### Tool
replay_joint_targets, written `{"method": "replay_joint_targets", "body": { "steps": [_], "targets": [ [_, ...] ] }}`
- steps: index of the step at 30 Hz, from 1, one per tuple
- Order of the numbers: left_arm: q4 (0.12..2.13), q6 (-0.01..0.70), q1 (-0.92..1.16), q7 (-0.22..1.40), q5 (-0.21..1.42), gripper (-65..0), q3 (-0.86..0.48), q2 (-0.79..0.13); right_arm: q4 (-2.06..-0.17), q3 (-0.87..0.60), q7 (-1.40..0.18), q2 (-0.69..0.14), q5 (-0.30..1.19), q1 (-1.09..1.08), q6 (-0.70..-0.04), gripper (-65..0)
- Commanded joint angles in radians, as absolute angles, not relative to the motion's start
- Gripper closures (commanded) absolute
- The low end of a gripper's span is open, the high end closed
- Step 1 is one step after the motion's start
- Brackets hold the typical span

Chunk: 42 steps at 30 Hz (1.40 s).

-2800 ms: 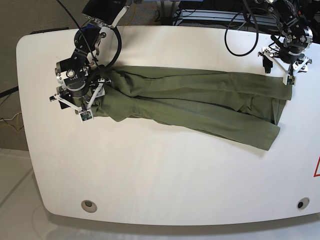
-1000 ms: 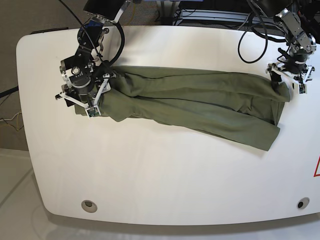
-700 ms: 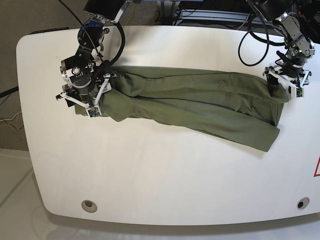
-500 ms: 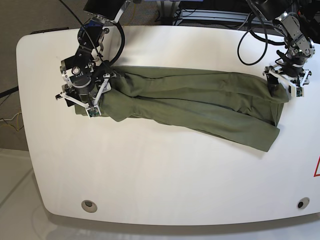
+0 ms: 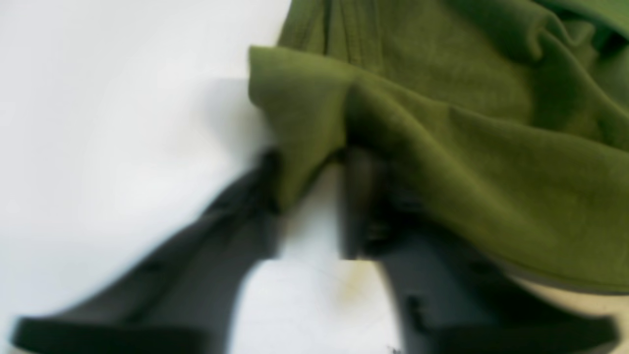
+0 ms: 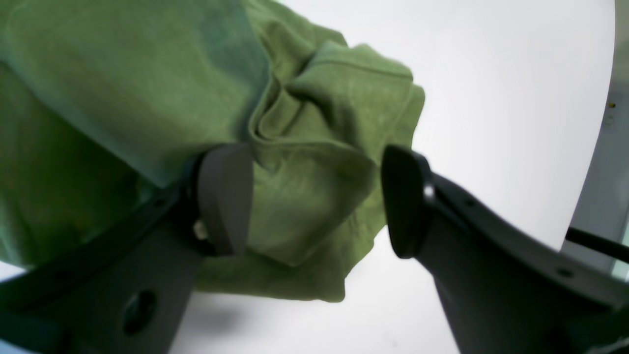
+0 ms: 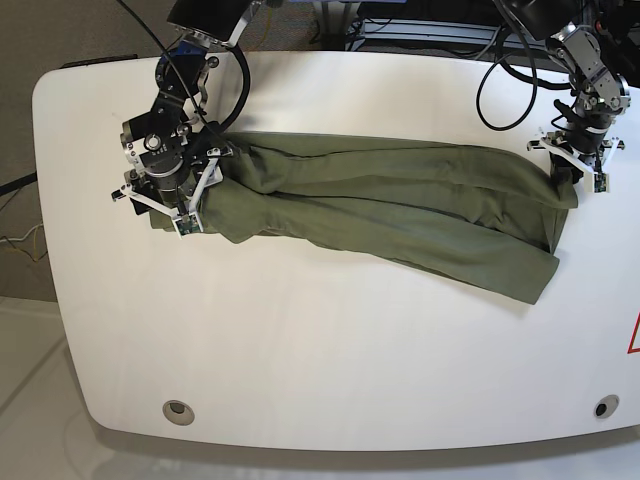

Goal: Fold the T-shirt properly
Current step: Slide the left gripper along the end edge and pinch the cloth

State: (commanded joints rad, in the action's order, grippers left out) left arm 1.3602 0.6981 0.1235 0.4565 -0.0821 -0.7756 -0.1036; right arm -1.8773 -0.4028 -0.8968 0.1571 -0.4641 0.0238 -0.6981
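Shirt (image 7: 390, 215) lies as a long band across the white bench (image 7: 320, 350), an arm at each end so both corners can lift together. Left gripper (image 5: 307, 196) has its jaws nearly together, pinching a thin edge of cloth. Right gripper (image 6: 314, 196) has its jaws spread, straddling a bunched fold but not yet clamped.

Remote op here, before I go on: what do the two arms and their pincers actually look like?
Both arms are black with silvery metal joints, and loose black cables loop off them above the white table. Each ends in a pincer framed by thin white struts: the right pincer and the left pincer. In the wrist views the fingers are dark grey, smooth and paddle-shaped. No markings are legible.
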Motion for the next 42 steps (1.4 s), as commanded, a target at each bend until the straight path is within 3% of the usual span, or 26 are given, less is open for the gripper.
{"method": "replay_joint_targets", "body": {
  "steps": [22, 42],
  "targets": [
    [1.465, 0.698, 0.117, 0.461, -0.085, -8.8, -0.773, -0.104, -1.877, -0.403, -0.897, 0.157, -0.464, 0.025, -0.698, -39.4],
    [1.59, 0.698, 0.042, 0.578, -0.085, -9.0, -0.725, -0.113, -1.877, -0.403, -0.897, 0.157, -0.463, 0.027, -0.698, -39.4]
  ]
}}
